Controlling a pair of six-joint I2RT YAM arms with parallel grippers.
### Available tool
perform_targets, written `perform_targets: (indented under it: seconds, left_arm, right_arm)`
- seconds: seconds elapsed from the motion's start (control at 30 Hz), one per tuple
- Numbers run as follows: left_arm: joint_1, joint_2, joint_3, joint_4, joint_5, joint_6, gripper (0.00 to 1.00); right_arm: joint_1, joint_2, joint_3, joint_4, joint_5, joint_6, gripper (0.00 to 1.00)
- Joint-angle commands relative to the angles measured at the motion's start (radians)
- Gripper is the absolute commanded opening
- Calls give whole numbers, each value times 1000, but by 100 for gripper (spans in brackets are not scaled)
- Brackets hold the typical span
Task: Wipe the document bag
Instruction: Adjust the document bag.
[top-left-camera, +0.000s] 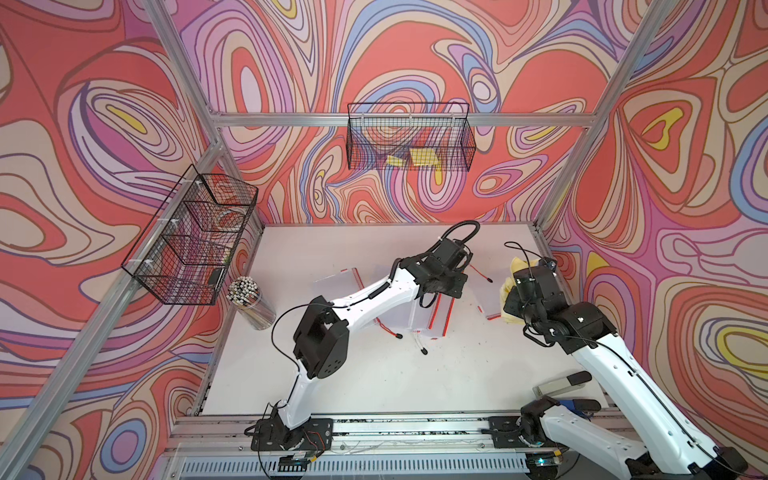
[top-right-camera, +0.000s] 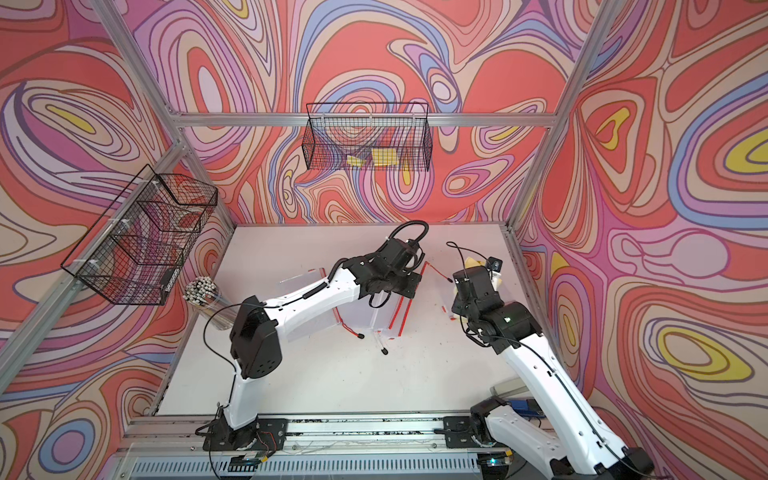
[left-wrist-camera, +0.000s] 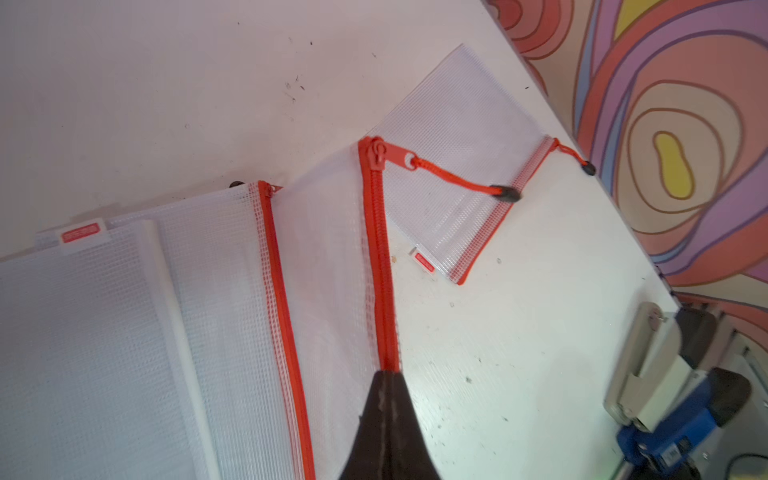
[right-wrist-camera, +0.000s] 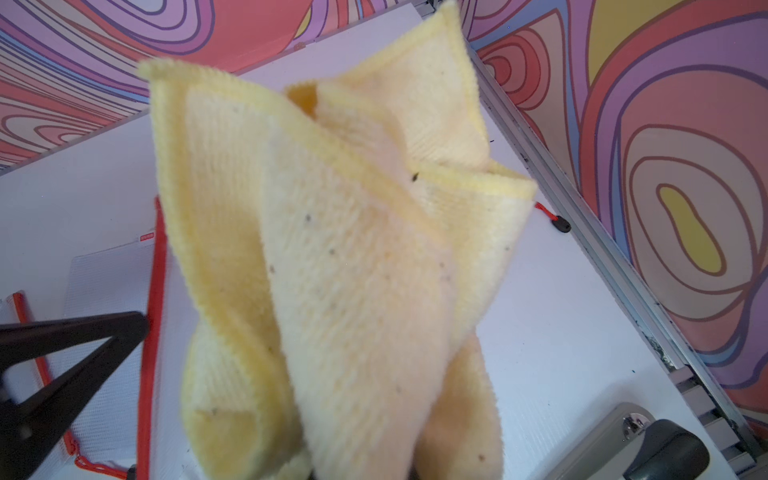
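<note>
1. The left gripper (left-wrist-camera: 385, 388) is pinching the red zipper edge (left-wrist-camera: 379, 257) of a clear mesh document bag (left-wrist-camera: 328, 257). Its fingers are pressing together on that edge with no gap showing.
2. That document bag is held up at that edge off the white table (top-left-camera: 374, 374), well apart from the grey stapler (top-left-camera: 559, 384), farther back than it and toward the left arm's side.
3. It is overlapping other clear bags (left-wrist-camera: 104, 332), which are lying on its side away from the stapler.
4. A small document bag (left-wrist-camera: 461, 166) is lying flat farther back than the stapler, and the held bag's red pull cord (left-wrist-camera: 457, 179) is hanging over it.
5. The right gripper (top-left-camera: 510, 301) is clamping a bunched yellow cloth (right-wrist-camera: 332, 249), closed tight on it. The cloth is hiding the fingers in the right wrist view.
6. The cloth is sitting back from the stapler, near the small document bag. Whether it is touching any bag cannot be told.
</note>
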Motion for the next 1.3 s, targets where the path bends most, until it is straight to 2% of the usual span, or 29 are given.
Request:
perform_targets:
  seconds: [0.0,0.17,0.3,0.43,0.6,0.7,0.73,0.83,0.97,1.07,1.27]
  left_arm:
    - [-4,-118,-80,66,36,-10,0]
    - [36,-313,-263,152,40,-84,0]
    - [126,-450,-502,188,2,-142,0]
    - [209,-497,-700,195,31,-157,0]
    - [216,-524,-867,215,-14,-160,0]
    - [216,-539,-925,239,-1,-186,0]
    - [216,-546,-944,253,11,-197,2]
    - [216,-586,-1030,344,66,-247,24]
    - [216,-643,-1151,471,145,-284,56]
    - [216,-623,-1188,524,241,-272,62]
    - [216,-550,-1301,742,357,-318,61]
  right_arm:
    - [-7,-16,-14,21,15,10,0]
    - [-7,-3,-20,35,-12,6,0]
    - [-7,14,-44,70,-52,1,0]
    - [-7,51,-63,140,-139,-20,0]
    - [-7,107,-101,255,-251,-37,0]
    - [-7,161,-141,356,-390,-40,0]
    - [-7,185,-160,400,-448,-39,0]
    - [4,294,-199,525,-590,-23,0]
    - [53,438,-189,571,-545,-30,0]
    - [54,534,-182,612,-550,-33,0]
    - [56,673,-167,665,-579,-39,0]
